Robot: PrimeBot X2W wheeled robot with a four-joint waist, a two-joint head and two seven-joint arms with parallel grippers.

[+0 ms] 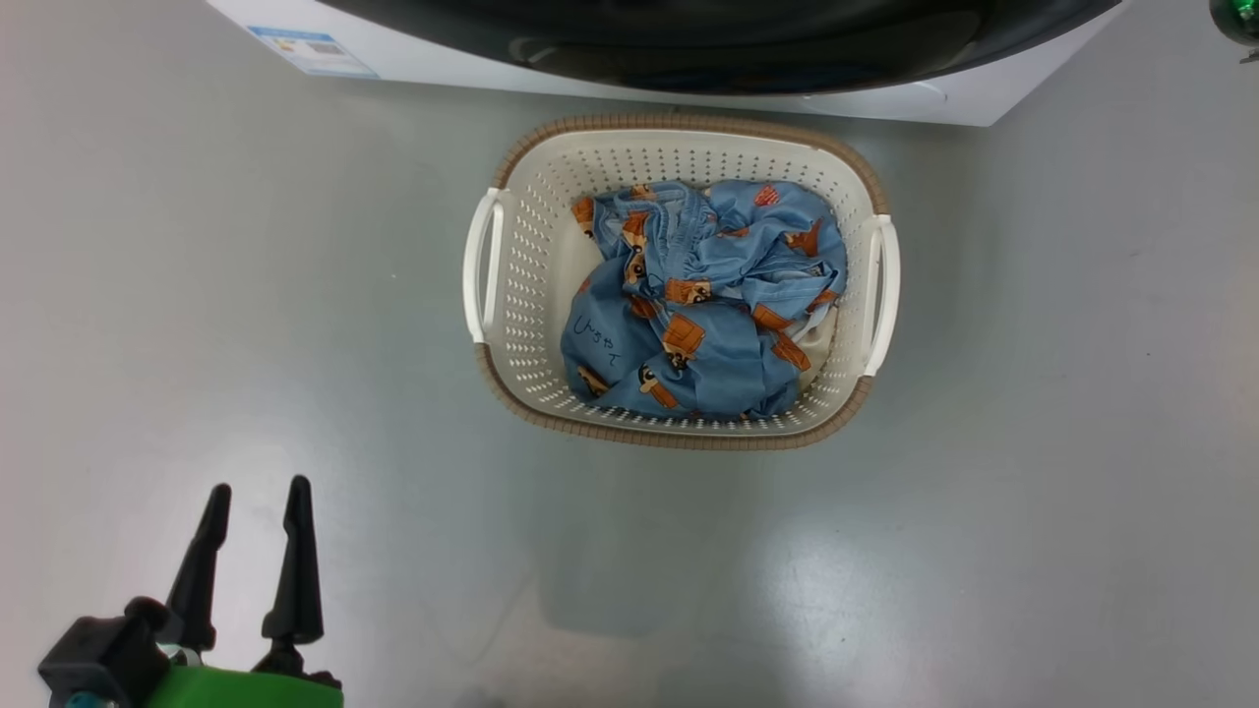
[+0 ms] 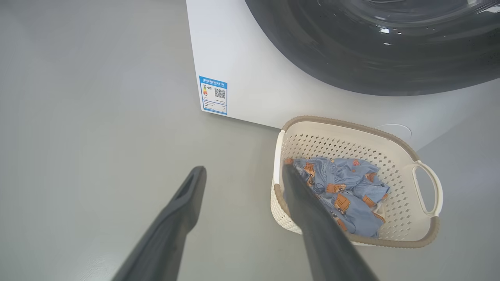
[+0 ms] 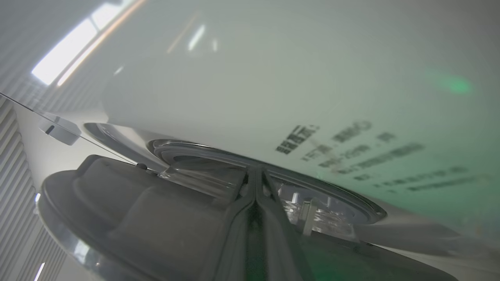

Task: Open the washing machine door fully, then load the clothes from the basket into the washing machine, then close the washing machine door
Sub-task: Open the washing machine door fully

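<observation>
The cream basket [image 1: 679,126] with a brown rim stands on the floor just in front of the white washing machine [image 1: 492,69]. Crumpled light blue clothes [image 1: 703,295] with orange figures fill its bottom. The glossy black washing machine door [image 1: 708,49] spans the top of the head view. My left gripper [image 1: 258,487] hovers open and holds nothing at the lower left, well short of the basket [image 2: 351,123] and the clothes [image 2: 343,191]. My right gripper [image 3: 256,171] is shut, its tips in the narrow gap between the door's dark edge [image 3: 117,210] and the machine's white front [image 3: 273,78].
Grey floor lies to the left, right and front of the basket. A blue label sticker [image 2: 213,95] sits low on the machine's left front corner, and a round cover [image 2: 394,128] lies behind the basket. A green part of my right arm [image 1: 1234,18] shows at the top right corner.
</observation>
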